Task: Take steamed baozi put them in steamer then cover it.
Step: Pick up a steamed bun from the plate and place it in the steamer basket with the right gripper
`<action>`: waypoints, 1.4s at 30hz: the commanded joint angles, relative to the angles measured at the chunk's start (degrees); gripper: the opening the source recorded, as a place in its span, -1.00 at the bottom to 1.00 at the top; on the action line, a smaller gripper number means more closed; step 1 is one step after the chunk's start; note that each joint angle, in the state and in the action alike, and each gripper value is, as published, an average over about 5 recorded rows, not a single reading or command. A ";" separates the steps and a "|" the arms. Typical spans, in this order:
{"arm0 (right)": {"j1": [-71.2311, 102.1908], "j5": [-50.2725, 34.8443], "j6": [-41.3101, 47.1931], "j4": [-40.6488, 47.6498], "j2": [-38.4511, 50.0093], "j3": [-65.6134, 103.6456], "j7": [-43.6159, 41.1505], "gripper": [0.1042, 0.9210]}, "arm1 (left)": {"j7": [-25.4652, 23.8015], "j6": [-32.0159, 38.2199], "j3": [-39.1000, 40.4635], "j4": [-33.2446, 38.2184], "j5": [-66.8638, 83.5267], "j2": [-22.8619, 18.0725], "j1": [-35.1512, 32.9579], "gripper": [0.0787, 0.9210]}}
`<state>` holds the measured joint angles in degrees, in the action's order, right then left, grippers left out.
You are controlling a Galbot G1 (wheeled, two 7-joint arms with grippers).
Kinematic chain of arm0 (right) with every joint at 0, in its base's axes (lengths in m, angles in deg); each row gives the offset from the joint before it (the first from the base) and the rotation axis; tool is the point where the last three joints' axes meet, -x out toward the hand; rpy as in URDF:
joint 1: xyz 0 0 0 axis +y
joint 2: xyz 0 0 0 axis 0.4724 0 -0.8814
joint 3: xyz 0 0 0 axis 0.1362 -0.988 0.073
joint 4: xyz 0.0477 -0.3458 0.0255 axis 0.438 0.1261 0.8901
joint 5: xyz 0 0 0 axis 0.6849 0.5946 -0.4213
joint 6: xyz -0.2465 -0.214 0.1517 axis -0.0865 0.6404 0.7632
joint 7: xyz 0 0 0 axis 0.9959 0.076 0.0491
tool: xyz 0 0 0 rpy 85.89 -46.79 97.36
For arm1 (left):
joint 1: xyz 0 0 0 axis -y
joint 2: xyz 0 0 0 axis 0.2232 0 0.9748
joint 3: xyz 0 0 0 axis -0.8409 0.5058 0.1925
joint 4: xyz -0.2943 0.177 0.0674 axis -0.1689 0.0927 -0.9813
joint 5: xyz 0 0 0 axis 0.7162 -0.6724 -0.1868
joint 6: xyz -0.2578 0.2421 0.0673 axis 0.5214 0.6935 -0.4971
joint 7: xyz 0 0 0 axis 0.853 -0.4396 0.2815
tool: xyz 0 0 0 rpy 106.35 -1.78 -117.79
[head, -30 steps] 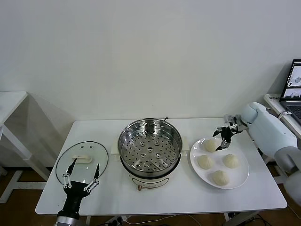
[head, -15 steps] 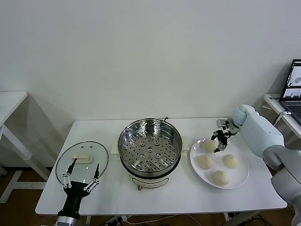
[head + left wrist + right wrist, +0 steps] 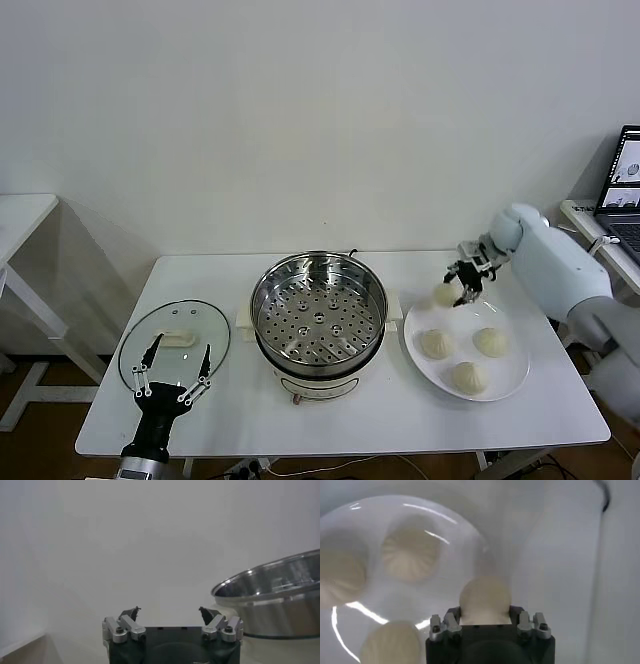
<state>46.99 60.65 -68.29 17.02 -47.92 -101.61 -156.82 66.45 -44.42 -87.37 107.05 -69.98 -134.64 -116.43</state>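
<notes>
My right gripper [image 3: 456, 290] is shut on a cream-white baozi [image 3: 445, 294] and holds it lifted above the far left edge of the white plate [image 3: 512, 376]. The right wrist view shows that baozi [image 3: 485, 599] between the jaws. Three baozi stay on the plate: [image 3: 436, 343], [image 3: 490, 341], [image 3: 469, 376]. The steel steamer [image 3: 319, 312] with its perforated floor stands mid-table, left of the plate, with nothing in it. My left gripper [image 3: 171, 390] is open, parked at the front edge of the glass lid [image 3: 140, 345].
The lid's white handle [image 3: 180, 338] lies near its middle. The steamer's rim shows in the left wrist view [image 3: 272, 587]. A laptop [image 3: 622, 190] sits on a side table at far right.
My right gripper closed on the far-left baozi and lifted it off the plate, moving slightly left toward the steamer. The left arm has not moved.
</notes>
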 commanded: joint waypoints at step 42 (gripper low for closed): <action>-5.48 11.53 -17.61 -14.63 -22.48 -15.86 0.06 0.48 | 0.68 1.16 -0.36 0.68 -0.03 -0.22 -0.04 0.77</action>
<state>39.74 67.50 -84.64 -1.46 -66.25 -117.88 -158.01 67.11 -43.43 -87.62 107.86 -70.04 -134.84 -116.47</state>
